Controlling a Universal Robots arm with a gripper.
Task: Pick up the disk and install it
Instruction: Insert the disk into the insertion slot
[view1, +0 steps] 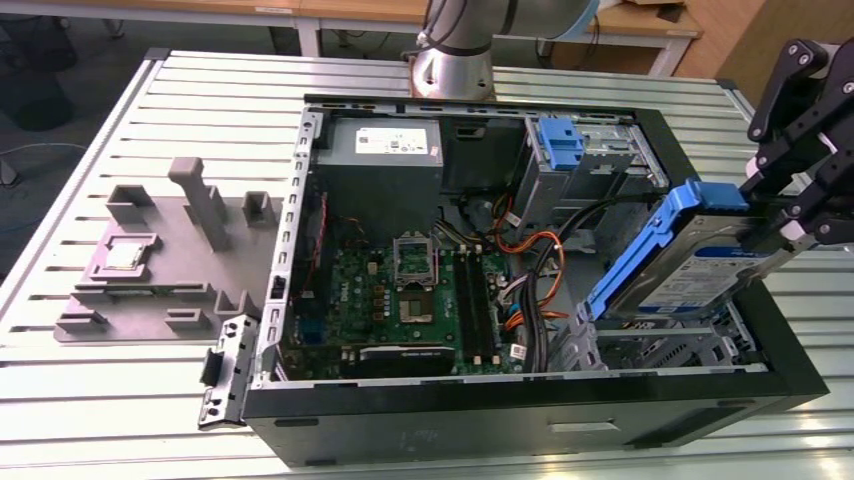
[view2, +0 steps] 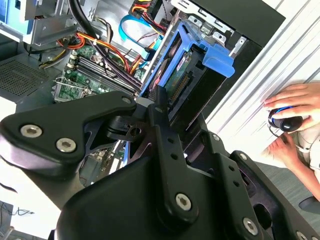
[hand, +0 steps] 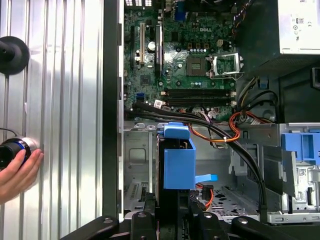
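The gripper (view1: 767, 228) is gripping the upper end of the disk (view1: 674, 260) with its fingers closed on it, and is holding it tilted. The free end is pointing down from the gripper into the open computer case (view1: 534, 420), just above the metal bay (view1: 647, 350). Past the gripper, deeper in the case, the green motherboard (hand: 185, 55) is lying flat, while a person's hand (hand: 17, 172) is resting outside the case wall, well apart from the gripper.
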